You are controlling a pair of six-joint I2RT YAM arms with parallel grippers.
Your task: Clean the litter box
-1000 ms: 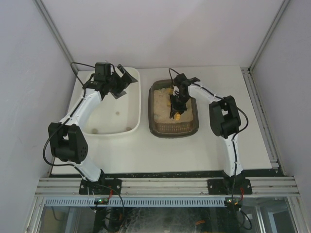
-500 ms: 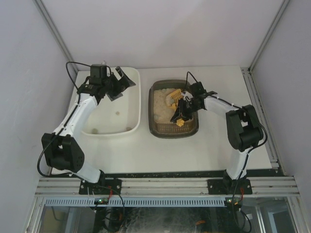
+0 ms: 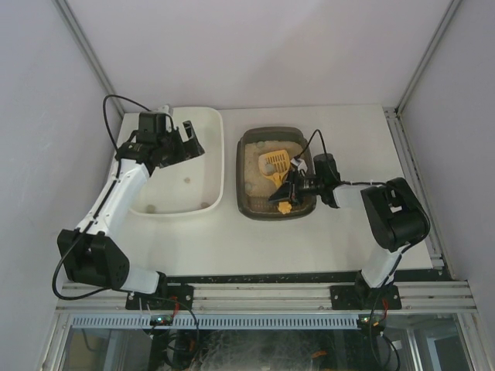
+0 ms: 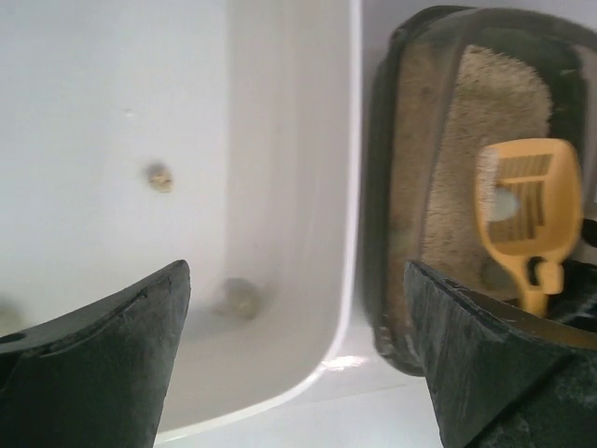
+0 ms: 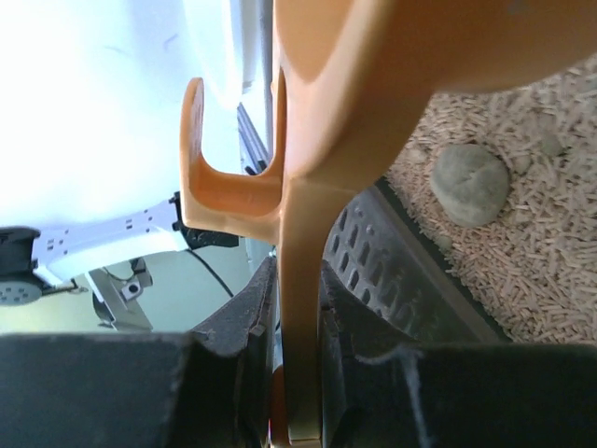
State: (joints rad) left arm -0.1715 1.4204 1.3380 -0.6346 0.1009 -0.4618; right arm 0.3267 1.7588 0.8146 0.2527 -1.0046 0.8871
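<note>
"While you have the overhead feed up, where is the litter box (image 3: 274,210)?"

"It sits on the worktop (image 3: 309,239) right of centre, just beside the white tub (image 3: 219,154) with a narrow gap between them. My right hand (image 3: 289,188) reaches in over its near right side, clenched on the handle of a yellow scoop (image 3: 274,163). The slotted head is over the litter, though I cannot tell whether it touches."

"Does the wrist camera add anything?"

"Yes. My right wrist view shows the handle pinched between both fingers (image 5: 373,280), and a grey clump (image 5: 469,184) lying on the pellets close up."

"And the left side?"

"My left hand (image 3: 191,142) hangs over the tub's far end, released and holding nothing. Its wrist view shows two small clumps (image 4: 241,297) on the tub floor more plainly than the overhead does."
</note>
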